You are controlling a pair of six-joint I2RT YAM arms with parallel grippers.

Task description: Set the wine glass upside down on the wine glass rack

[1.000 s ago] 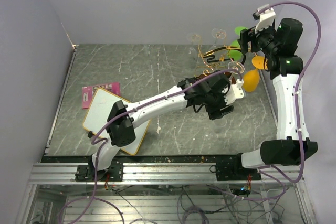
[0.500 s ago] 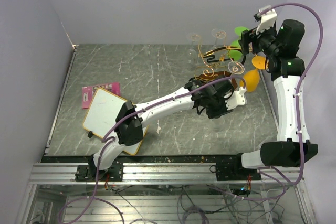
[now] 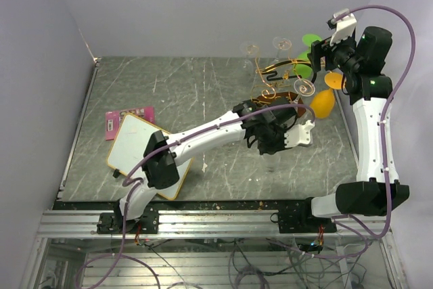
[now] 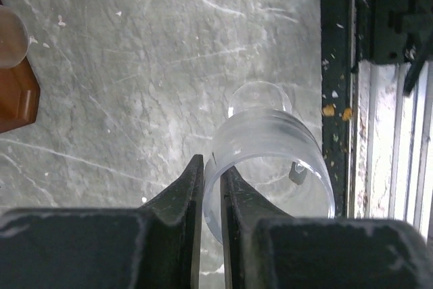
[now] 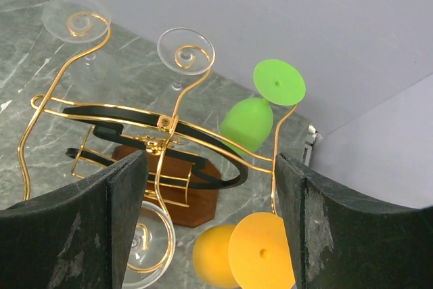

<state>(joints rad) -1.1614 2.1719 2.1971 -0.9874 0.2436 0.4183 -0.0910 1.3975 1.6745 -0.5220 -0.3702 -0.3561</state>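
Grey marbled table [image 3: 176, 93] carries white board [image 3: 135, 150], pink packet [image 3: 134, 113] and wine glass rack [image 5: 196, 201].

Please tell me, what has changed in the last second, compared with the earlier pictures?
The left gripper shifted slightly back toward the robot and closed its fingers on the rim of the clear wine glass, taking hold of it. The right gripper stayed open and raised near the wine glass rack, whose hanging glasses did not move.

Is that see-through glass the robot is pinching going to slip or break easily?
Probably slippery: the wine glass looks smooth and clear, and the left gripper pinches only its thin wall. Likely fragile, being so thin. Its round bowl would probably roll if dropped on the table.
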